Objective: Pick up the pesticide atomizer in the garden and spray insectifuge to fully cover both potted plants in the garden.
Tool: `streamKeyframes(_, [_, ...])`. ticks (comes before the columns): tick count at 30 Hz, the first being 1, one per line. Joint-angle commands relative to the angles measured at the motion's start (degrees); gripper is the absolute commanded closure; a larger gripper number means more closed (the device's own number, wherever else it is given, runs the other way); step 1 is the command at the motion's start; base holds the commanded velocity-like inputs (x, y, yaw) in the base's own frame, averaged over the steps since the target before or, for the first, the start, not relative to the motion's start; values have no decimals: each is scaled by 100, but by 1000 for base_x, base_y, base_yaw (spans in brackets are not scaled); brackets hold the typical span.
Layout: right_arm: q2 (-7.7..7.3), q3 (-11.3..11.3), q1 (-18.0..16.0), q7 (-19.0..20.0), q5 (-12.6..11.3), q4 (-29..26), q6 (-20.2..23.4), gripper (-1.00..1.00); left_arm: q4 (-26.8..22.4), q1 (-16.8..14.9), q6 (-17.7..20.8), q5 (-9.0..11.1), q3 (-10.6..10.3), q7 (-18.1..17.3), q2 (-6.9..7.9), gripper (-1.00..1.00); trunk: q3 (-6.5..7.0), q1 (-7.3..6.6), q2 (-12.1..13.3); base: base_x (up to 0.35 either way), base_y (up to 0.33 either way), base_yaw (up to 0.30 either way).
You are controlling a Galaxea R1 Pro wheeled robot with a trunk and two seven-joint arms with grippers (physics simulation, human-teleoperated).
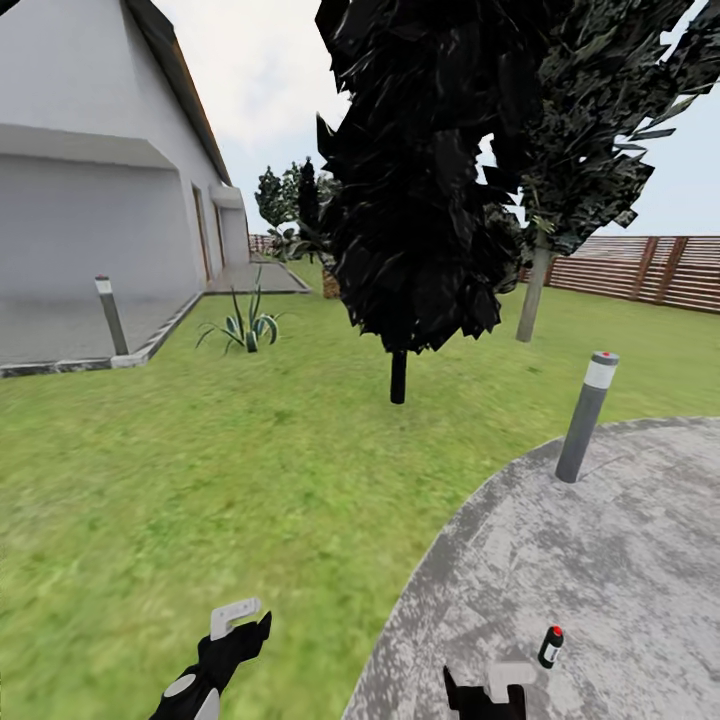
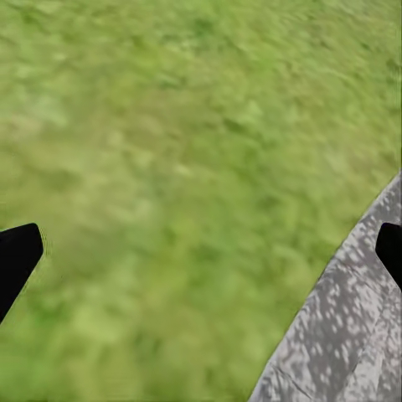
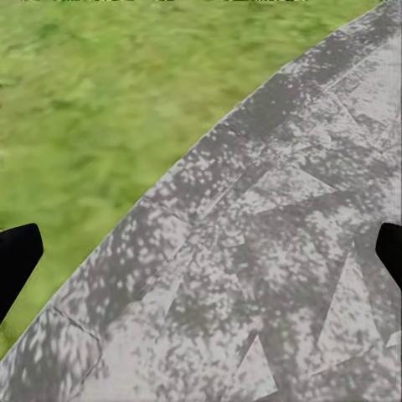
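Note:
The pesticide atomizer [image 1: 550, 646], a small dark bottle with a white label and a red top, stands upright on the grey round paving [image 1: 600, 560] at the bottom right of the head view. My right gripper [image 1: 486, 694] hangs just left of it, apart from it, open over the paving [image 3: 276, 251] with nothing between its fingers [image 3: 15, 261]. Over the lawn, my left gripper [image 1: 252, 636] is open and empty [image 2: 201, 251]. A low rosette of pointed green leaves [image 1: 243, 327], possibly a potted plant, grows far ahead near the house; no pot shows.
A big dark-leaved tree [image 1: 420, 170] stands mid-lawn ahead. A grey bollard [image 1: 588, 415] rises at the paving's far edge, another [image 1: 110, 313] by the white house [image 1: 90, 180] and its kerbed terrace. A brown slatted fence [image 1: 640, 268] closes the right rear. Open lawn [image 1: 200, 480] lies ahead.

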Motion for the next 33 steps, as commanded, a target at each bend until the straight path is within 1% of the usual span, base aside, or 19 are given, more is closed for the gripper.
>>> streamKeyframes(1, [1,-2,-3,10,-16,6,-17,-100,5,-3,-17,43,1,-5,-1,-100,-6,0,-2,135,272,-12])
streamKeyframes(7, [5,-1,-5,2,-19,19,-18,-100,5,-3,-15,43,1,-5,-1,-100,-5,0,-2,128,274,-14])
streamKeyframes(11, [6,2,-4,1,-17,-1,-18,-100,5,-3,-16,43,1,-5,-1,-100,-5,0,-2,109,275,-137])
streamKeyframes(23, [6,3,-3,1,-13,-22,-18,-100,5,-3,-16,43,1,-5,-1,-100,-5,0,-2,100,248,-237])
streamKeyframes(33, [6,4,-3,1,-15,-23,-17,-100,6,-3,-17,43,1,-5,4,-100,-5,0,-2,82,102,-262])
